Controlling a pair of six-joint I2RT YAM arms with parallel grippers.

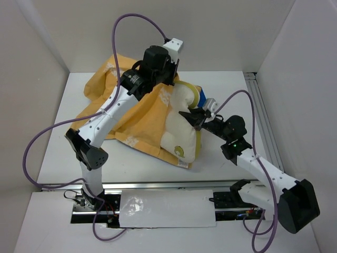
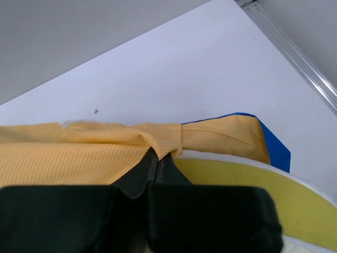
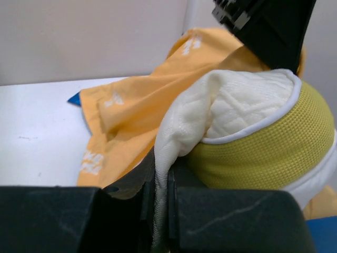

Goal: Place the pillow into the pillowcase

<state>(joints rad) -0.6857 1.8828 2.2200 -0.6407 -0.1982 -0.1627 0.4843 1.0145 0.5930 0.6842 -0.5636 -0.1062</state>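
pillow (image 1: 181, 124) ptly inside pillowcase (image 1: 139, 124)

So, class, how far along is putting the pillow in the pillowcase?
Done: both grips made. In hand: left gripper pinches the pillowcase edge above the pillow; right gripper pinches the pillow's cover. Left: most of the pillow shows outside, not yet pushed in.

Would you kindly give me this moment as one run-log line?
left hand: shut on pillowcase edge | right hand: shut on pillow fold | state: pillow mostly uncovered, insertion not finished
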